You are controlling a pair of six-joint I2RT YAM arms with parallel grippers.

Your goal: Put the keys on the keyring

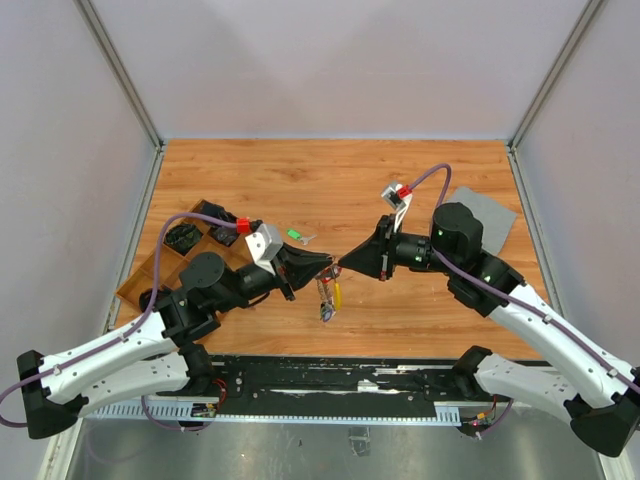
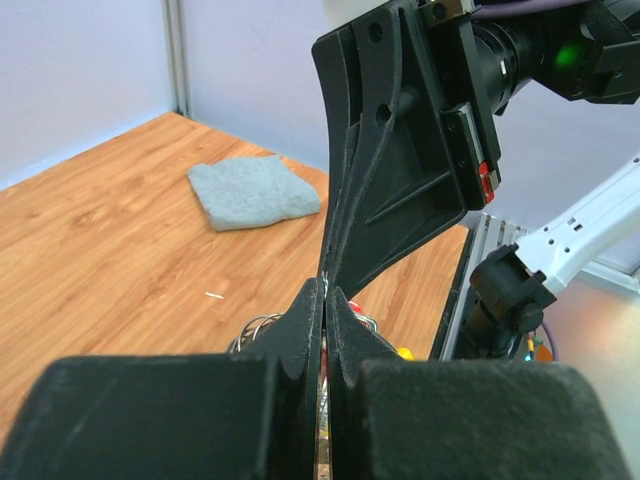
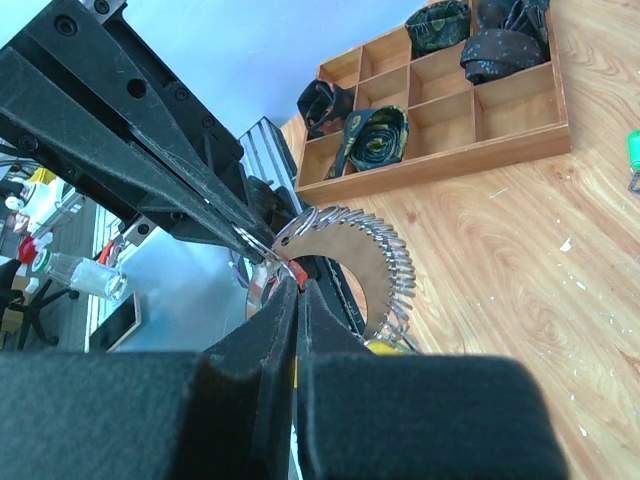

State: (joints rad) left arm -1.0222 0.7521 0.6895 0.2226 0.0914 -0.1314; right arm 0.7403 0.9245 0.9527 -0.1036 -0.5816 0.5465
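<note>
My left gripper (image 1: 331,264) is shut on the thin silver keyring (image 2: 254,326), held above the middle of the table. Its fingertips (image 2: 312,300) pinch the wire. My right gripper (image 1: 343,265) meets it tip to tip and is shut, with a red key head (image 3: 296,270) pinched at its fingertips (image 3: 284,292). Keys hang under the two tips, among them a yellow-headed key (image 1: 338,293) and a blue-headed key (image 1: 327,313). A brown crescent piece edged with silver coils (image 3: 372,262) hangs there too. A green-headed key (image 1: 295,236) lies alone on the wood behind the grippers.
A wooden compartment tray (image 1: 137,281) with dark items sits at the left, behind my left arm. A grey cloth square (image 1: 484,215) lies at the right, partly under my right arm. White walls and metal posts enclose the table.
</note>
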